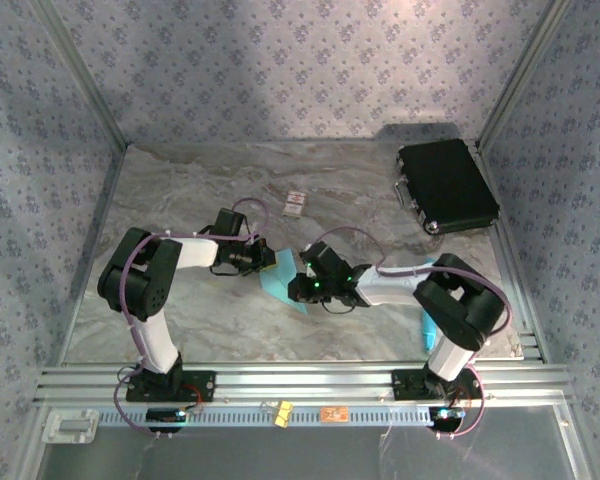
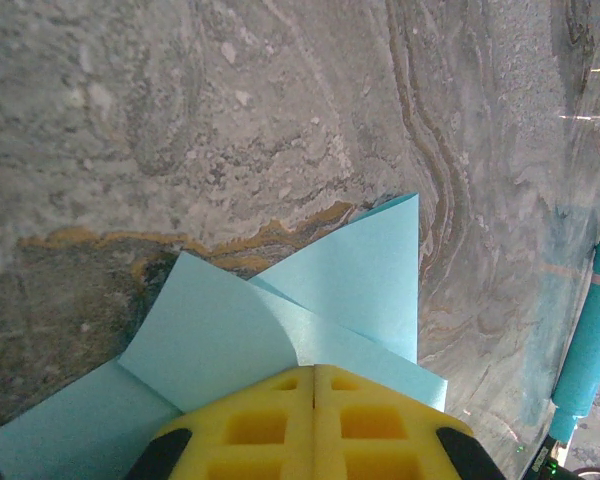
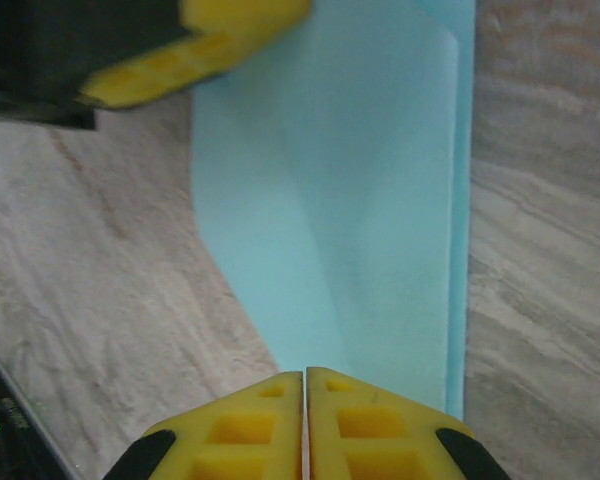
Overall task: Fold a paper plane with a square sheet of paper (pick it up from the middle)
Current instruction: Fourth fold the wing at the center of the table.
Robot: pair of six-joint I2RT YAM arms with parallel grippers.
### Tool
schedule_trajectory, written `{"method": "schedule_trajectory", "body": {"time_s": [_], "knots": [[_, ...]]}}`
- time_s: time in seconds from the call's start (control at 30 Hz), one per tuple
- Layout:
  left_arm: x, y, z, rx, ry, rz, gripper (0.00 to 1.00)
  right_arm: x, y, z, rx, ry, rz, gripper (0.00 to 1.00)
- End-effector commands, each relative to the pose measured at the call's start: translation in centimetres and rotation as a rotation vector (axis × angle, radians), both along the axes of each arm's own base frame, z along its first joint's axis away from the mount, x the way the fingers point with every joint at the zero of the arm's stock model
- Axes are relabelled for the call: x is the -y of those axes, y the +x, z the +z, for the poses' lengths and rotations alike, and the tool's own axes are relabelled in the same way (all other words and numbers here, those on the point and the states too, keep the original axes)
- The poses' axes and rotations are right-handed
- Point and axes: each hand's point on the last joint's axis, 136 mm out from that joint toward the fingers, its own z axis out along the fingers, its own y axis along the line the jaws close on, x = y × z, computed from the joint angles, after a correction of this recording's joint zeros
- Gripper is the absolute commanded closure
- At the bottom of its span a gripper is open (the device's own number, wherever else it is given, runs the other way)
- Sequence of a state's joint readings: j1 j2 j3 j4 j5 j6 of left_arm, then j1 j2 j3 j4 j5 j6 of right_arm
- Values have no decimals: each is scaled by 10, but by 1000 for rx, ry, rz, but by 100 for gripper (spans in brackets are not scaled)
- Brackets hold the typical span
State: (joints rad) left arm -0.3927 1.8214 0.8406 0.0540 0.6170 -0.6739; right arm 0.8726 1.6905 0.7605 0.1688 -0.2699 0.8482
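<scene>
Left tool point(image 2: 313, 372), right tool point(image 3: 305, 375) on paper point(image 3: 360, 200)

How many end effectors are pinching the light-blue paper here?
1. The left end effector is shut on one end of the light-blue paper; the right end effector is part open at the opposite end.

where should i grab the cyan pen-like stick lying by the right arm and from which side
Mid-shaft, from straight above, fingers closing across its width. The cyan stick lies flat on the table and is long and slim, so an end grip would likely let it swing, and a sideways approach would just push it.
</scene>
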Motion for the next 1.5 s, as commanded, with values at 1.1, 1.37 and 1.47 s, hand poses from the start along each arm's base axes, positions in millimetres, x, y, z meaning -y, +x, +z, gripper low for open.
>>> {"method": "schedule_trajectory", "body": {"time_s": [1.1, 1.37, 1.47], "knots": [[-29, -28, -26, -132, 126, 163, 97, 80, -23, 16, -8, -102, -248, 71], [-21, -24, -22, -151, 105, 208, 97, 46, -18, 34, -83, 106, -227, 57], [-19, -20, -18, -155, 103, 200, 97, 41, -21, 33, -119, 126, -224, 58]]}}
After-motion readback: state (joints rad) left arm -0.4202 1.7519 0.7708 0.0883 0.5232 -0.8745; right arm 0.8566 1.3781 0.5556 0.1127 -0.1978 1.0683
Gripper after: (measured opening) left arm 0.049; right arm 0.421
